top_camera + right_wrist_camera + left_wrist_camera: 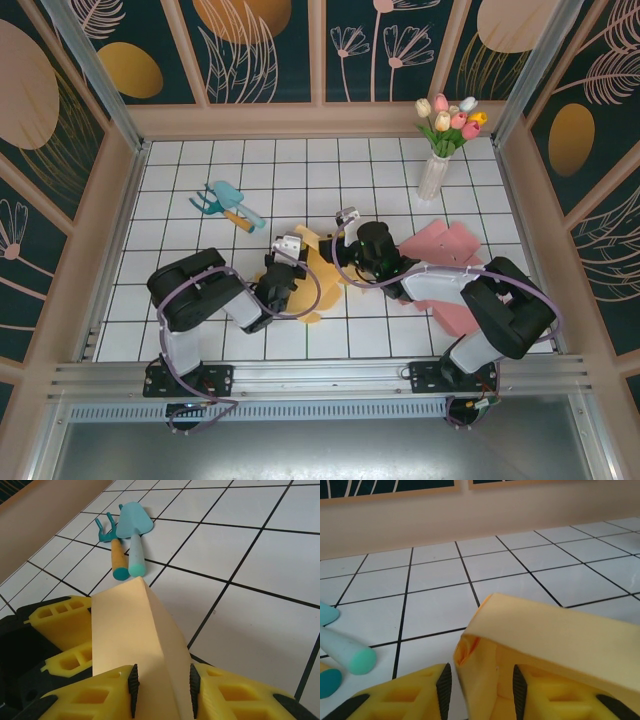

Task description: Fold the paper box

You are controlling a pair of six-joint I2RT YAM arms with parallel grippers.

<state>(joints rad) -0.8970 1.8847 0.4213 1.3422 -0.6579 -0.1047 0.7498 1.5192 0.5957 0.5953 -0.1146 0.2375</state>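
1. The paper box (pixel 318 278), yellow and partly folded, lies on the white-tiled table (pixel 300 160), just in from the middle of the near edge.
2. The left end effector (pixel 481 680) has its jaws apart astride one wall of the box (pixel 560 630). The paper stands close to the left pad and is not pinched.
3. The right end effector (pixel 163 680) is clamped on a folded ridge of the box (pixel 125 625), which fills the gap between its pads.
4. From above, the left end effector (pixel 285 268) meets the box from the left and the right end effector (pixel 345 255) from the right.
5. A teal trowel (pixel 135 525) and an orange-handled hand fork (pixel 116 555) lie side by side towards the left edge.
6. Pink paper (pixel 450 245) lies near the right edge, and a vase of tulips (pixel 434 175) stands towards the far right corner.
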